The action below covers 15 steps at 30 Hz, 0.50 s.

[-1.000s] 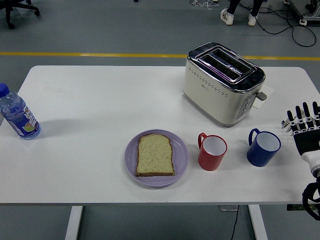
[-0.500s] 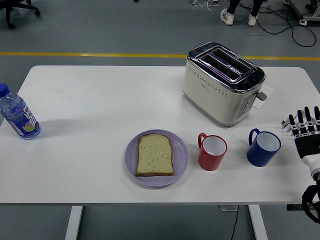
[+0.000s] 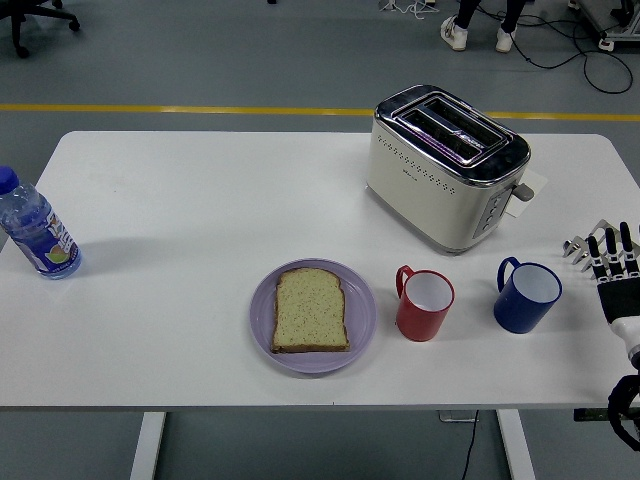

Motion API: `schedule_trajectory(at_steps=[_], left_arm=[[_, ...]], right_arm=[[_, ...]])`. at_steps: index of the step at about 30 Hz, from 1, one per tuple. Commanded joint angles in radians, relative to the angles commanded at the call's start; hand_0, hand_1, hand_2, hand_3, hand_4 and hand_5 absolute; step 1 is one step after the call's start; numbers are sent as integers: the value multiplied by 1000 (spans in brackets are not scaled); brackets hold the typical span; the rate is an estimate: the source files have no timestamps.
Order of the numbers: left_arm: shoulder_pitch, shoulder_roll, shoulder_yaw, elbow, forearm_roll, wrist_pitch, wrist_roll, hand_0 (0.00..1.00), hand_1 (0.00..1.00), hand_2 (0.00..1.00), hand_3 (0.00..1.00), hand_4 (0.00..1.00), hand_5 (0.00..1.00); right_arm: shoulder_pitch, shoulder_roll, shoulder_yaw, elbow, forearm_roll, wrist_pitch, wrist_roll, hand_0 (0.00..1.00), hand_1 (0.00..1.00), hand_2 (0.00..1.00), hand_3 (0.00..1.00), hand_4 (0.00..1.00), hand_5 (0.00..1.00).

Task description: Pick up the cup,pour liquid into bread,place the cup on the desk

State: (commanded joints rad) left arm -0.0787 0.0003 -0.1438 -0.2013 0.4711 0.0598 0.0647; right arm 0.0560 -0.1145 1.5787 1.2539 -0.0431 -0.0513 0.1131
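Fingers (image 3: 600, 252) spread; bread (image 3: 310, 310) on plate (image 3: 362, 318).

At the right edge of the frame the right hand (image 3: 610, 262) hovers with fingers spread, near the blue cup (image 3: 526, 296). Left of that stands a red cup (image 3: 424, 304), seemingly empty, then bread (image 3: 310, 310) on a purple plate (image 3: 362, 322). A toaster (image 3: 444, 166) stands behind on the desk (image 3: 200, 200).

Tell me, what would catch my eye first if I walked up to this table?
Probably the shiny cream toaster at the back, right of centre, and in front of it a red cup and a blue cup side by side. Left of the cups, a bread slice lies on a lilac plate. At the right edge, the robot's right hand hovers with fingers spread, holding nothing.
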Motion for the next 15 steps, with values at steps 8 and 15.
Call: schedule_trajectory(at_steps=[8,15], left_arm=[[-2,1,-8,-1,3,0,0,635,646,657,552,323,834],[-5,0,-14,-1,3,0,0,635,645,657,553,323,834]], right_arm=[[2,5,8,-5,9,0,6,672,595,651,614,577,260],[8,6,10,-4,12,3,6,671,595,651,614,575,258]])
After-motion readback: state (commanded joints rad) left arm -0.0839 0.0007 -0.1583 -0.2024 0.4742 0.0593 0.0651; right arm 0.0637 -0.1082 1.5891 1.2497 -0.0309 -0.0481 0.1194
